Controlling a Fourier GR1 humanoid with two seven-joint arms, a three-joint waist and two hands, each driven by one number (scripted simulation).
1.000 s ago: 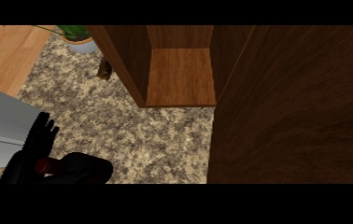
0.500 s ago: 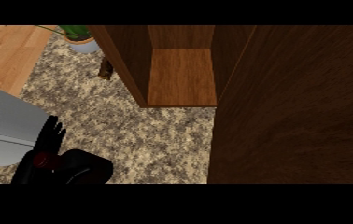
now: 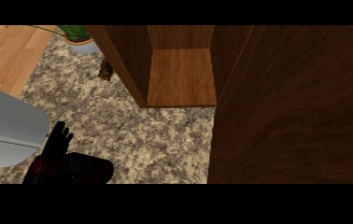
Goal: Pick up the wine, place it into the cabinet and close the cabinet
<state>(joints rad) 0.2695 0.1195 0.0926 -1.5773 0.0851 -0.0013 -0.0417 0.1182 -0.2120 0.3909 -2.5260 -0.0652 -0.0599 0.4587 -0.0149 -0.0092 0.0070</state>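
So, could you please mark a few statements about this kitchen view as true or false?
1. The cabinet is closed. False: it is open and its shelf shows.
2. No bottle stands on the visible part of the shelf. True.
3. The potted plant sits at the view's lower right. False: it is at the upper left, beyond the cabinet's left wall.
4. The left hand shows at the lower left over the speckled rug, fingers straight and pointing up. True.
5. The right hand is inside the cabinet. False: no right hand shows in this view.
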